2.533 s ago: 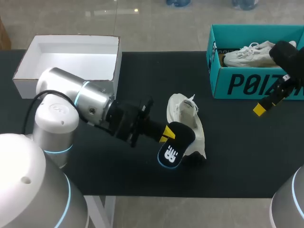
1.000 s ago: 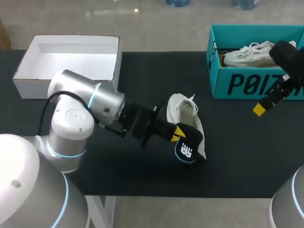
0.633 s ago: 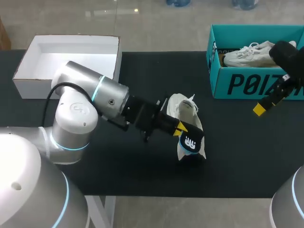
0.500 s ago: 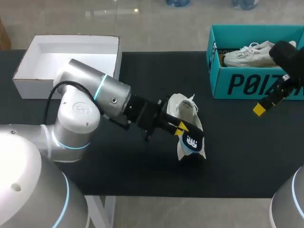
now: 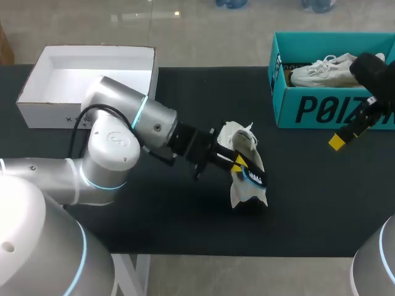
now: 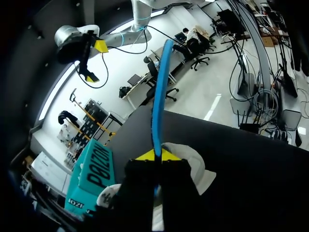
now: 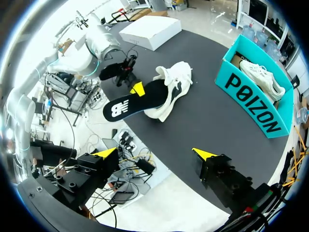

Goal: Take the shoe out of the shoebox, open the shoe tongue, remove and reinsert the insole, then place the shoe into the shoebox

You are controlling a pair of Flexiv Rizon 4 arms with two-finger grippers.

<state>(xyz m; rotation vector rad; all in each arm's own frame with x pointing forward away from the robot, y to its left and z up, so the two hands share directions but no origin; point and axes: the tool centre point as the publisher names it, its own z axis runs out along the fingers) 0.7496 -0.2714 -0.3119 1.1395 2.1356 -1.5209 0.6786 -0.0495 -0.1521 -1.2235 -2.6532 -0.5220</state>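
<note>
My left pincer (image 5: 237, 164), clamped on the insole (image 5: 254, 177), has turned it edge-on over the 5 o'clock end of the shoe (image 5: 242, 140); reinsertion is starting, I judge.

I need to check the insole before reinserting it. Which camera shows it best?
Right wrist view: the insole shows broadside, its printed face visible. Head and left wrist views catch it only edge-on, in the left tool.
</note>
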